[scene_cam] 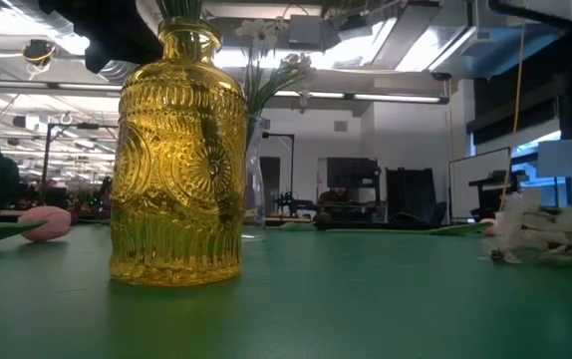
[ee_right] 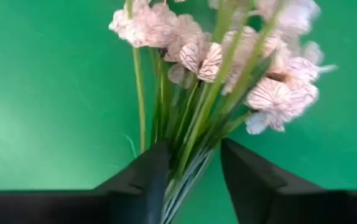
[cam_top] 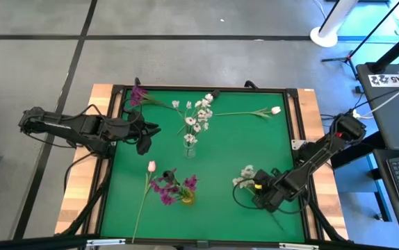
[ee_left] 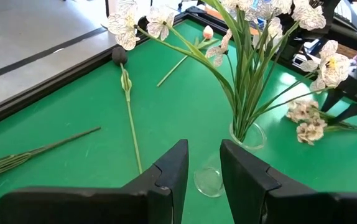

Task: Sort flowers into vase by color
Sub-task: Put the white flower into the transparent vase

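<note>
A spray of white flowers (cam_top: 245,175) lies on the green mat at the near right, with my right gripper (cam_top: 258,186) closing on its stalks. A clear glass vase (cam_top: 190,146) in the middle holds white flowers (cam_top: 198,114). A yellow glass vase (cam_top: 184,196) near the front holds purple flowers (cam_top: 166,187). A pink tulip (cam_top: 151,166) lies left of it. Another tulip (cam_top: 274,110) and a purple stem (cam_top: 138,94) lie along the far edge. My left gripper (cam_top: 147,135) hovers left of the clear vase, open with nothing between its fingers (ee_left: 166,180). My right gripper is closing on the bundle of green stalks (ee_right: 188,163) of the white spray between its two fingers, just below the blossoms. The fingers come steeply from above and lie across the stalks. The spray lies on the mat, blossoms (ee_right: 272,93) pointing away from the gripper.
A raised black frame (cam_top: 199,89) borders the mat, with wooden table edges (cam_top: 99,139) outside it. Bare green mat (cam_top: 255,146) lies between the clear vase and the right arm.
</note>
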{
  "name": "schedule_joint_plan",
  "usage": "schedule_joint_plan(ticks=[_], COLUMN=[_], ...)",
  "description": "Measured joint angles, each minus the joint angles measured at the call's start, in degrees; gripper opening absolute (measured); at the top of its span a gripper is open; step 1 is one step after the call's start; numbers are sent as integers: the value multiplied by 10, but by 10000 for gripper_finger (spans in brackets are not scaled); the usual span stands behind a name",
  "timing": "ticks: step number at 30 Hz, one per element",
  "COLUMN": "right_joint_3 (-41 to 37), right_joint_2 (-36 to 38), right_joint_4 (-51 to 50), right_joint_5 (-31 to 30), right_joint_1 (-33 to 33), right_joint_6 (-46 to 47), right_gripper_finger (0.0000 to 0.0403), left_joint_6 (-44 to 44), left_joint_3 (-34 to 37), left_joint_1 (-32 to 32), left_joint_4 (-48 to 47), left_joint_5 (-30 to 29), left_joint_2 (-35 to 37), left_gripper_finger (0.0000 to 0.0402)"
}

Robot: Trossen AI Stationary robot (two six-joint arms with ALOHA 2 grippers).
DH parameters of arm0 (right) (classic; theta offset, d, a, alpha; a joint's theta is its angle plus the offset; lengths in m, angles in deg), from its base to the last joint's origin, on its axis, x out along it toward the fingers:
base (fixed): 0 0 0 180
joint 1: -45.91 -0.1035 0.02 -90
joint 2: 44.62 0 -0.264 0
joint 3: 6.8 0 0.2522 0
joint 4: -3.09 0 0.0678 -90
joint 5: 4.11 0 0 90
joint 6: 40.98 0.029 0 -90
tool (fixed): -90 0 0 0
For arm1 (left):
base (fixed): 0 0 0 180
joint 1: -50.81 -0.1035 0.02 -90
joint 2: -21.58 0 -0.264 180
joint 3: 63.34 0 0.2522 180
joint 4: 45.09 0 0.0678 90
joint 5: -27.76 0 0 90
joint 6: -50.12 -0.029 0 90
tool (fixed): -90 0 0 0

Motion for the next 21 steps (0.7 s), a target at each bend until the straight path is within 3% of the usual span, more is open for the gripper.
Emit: schedule_joint_plan(ticks=[8,14,16,21], right_joint_3=[0,0,0,1], right_joint_2=[52,124,147,176], right_joint_4=[-7,-10,-10,-7], right_joint_5=[-124,-234,-224,-130], right_joint_1=[10,40,53,68], right_joint_6=[-34,-91,-113,-148], right_gripper_finger=[12,16,9,13], left_joint_6=[0,0,2,13], left_joint_3=[0,0,0,0], left_joint_1=[0,0,0,0], left_joint_4=[0,0,0,-1], left_joint_5=[0,0,0,0], left_joint_2=[0,0,0,0], left_gripper_finger=[89,89,89,89])
